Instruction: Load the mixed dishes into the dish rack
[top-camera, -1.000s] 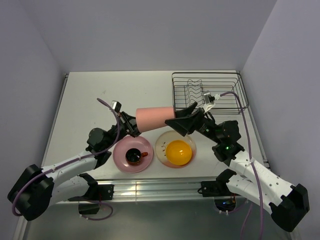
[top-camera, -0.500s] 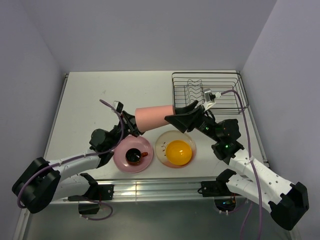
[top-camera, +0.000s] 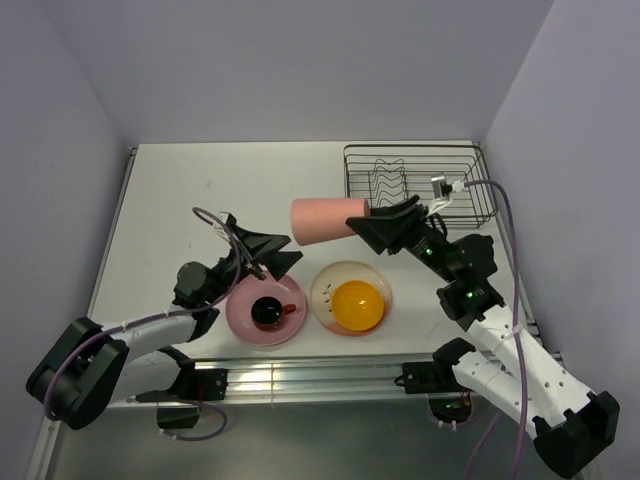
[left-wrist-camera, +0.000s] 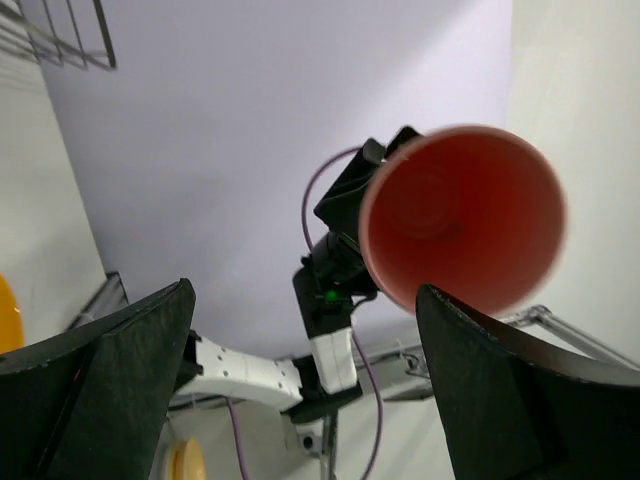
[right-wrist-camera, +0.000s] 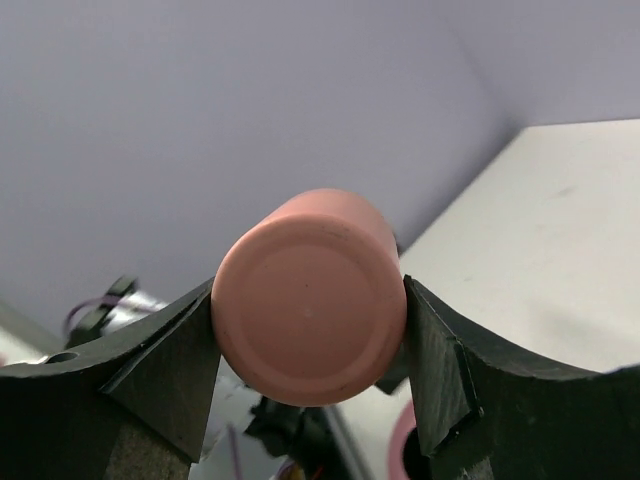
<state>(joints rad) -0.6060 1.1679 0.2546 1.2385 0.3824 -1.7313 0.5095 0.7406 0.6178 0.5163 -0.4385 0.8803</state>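
Note:
The pink tumbler (top-camera: 322, 220) hangs level above the table, and my right gripper (top-camera: 366, 226) is shut on its base end. In the right wrist view its flat base (right-wrist-camera: 308, 295) fills the gap of that gripper (right-wrist-camera: 308, 372), both pads pressed on its sides. My left gripper (top-camera: 292, 249) is open just left of and below the tumbler, apart from it. The left wrist view looks into the tumbler's mouth (left-wrist-camera: 460, 220) beyond my wide-open gripper (left-wrist-camera: 300, 385). The small red-orange cup (top-camera: 268, 312) sits on the pink plate (top-camera: 240, 298). The yellow bowl (top-camera: 358, 305) rests on the cream plate (top-camera: 325, 280). The dish rack (top-camera: 350, 190) stands at the back right.
The rack's wavy dividers (top-camera: 385, 183) stand in its left half; nothing shows inside it. Grey walls close in on both sides and at the back. A metal rail (top-camera: 300, 375) runs along the table's near edge between the arm bases.
My left gripper has opened, let go of the tumbler and drawn back toward the pink plate. The right gripper has closed on the tumbler and carried it a little right and away.

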